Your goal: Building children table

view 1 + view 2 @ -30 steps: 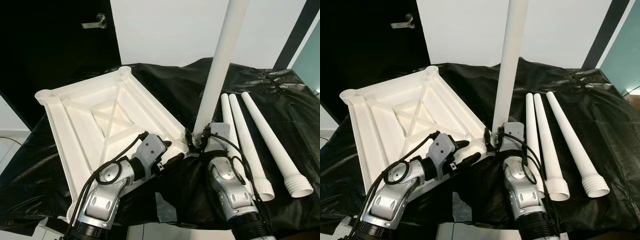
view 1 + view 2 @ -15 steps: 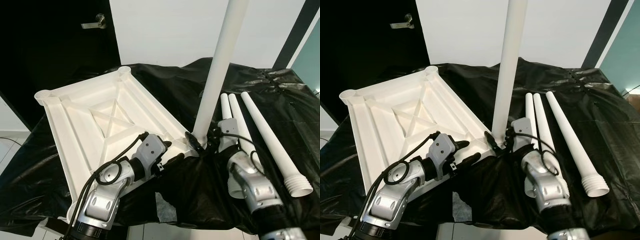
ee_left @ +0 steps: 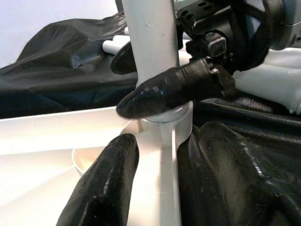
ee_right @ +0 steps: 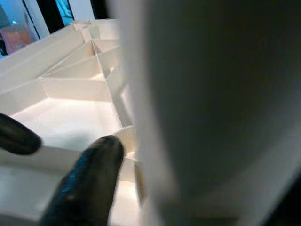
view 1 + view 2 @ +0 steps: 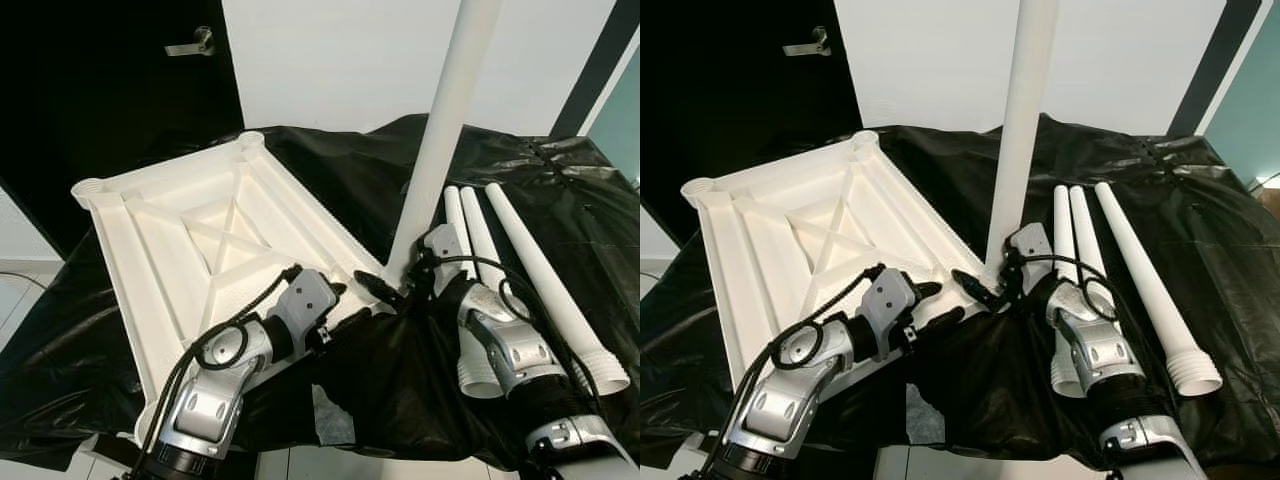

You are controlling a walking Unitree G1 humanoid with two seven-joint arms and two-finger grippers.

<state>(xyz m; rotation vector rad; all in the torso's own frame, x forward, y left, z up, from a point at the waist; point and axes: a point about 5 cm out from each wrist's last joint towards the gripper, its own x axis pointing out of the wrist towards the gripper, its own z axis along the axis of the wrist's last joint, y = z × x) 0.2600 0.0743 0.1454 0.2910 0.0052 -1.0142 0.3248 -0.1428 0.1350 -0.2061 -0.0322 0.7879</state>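
The white tabletop [image 5: 170,250] lies upside down on a black cloth, its ribbed underside showing. A long white table leg [image 5: 440,140] stands upright in the near right corner socket. My right gripper [image 5: 392,282] is shut on the base of that leg, one finger [image 3: 164,89] across its front and one behind. My left gripper [image 5: 340,305] is shut on the tabletop's near rim just left of the socket, with one finger [image 3: 103,183] lying on the rim. In the right wrist view the leg [image 4: 211,94] is close and blurred beside a fingertip [image 4: 89,179].
Three loose white legs [image 5: 530,262] lie side by side on the black cloth [image 5: 560,180] to the right, their threaded ends toward me. A dark door with a metal handle [image 5: 195,42] stands at the back left. The covered surface ends just below my arms.
My right arm has swung from in front of the leg round to its right, with the gripper turning about the leg's base. The leg stays upright. My left arm has hardly moved.
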